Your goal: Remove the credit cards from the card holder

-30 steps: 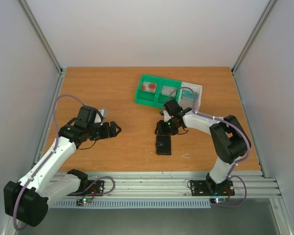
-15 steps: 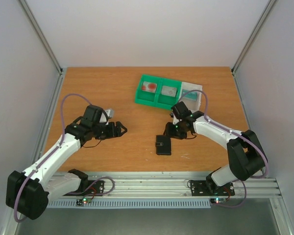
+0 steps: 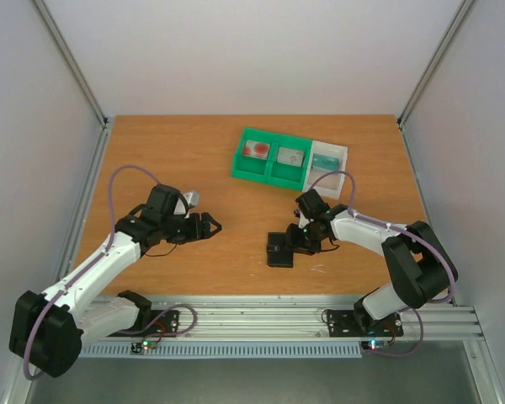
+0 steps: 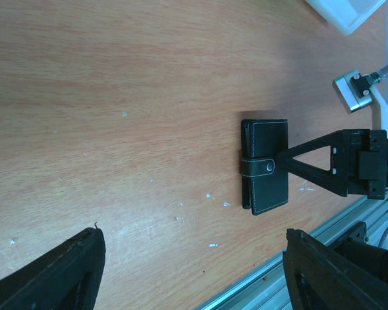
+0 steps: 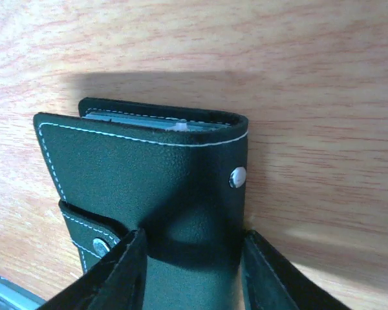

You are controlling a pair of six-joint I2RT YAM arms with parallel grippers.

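Observation:
The black card holder point(image 3: 278, 251) lies folded on the wooden table, its strap snapped across it point(image 4: 265, 165). My right gripper point(image 3: 289, 241) sits at its right end. In the right wrist view the partly open fingers point(image 5: 193, 271) lie over its near end with the black cover showing between them. Grey card edges point(image 5: 142, 119) peek from the holder's far edge. My left gripper point(image 3: 210, 225) stands open and empty point(image 4: 194, 278) to the left of the holder, well apart from it. A whitish credit card with red marks point(image 3: 257, 150) and a grey card point(image 3: 290, 155) lie in the green tray point(image 3: 242, 168). A teal card point(image 3: 324, 161) lies in the white tray point(image 3: 341, 151).
The green tray and the white tray stand side by side at the back, right of centre. A metal rail point(image 3: 278, 307) runs along the table's near edge by the arm bases. Small white specks point(image 4: 210, 194) dot the wood near the holder.
The right gripper pulled away to the right of the holder, then came back down onto its right end. The left gripper moved right, closer to the holder.

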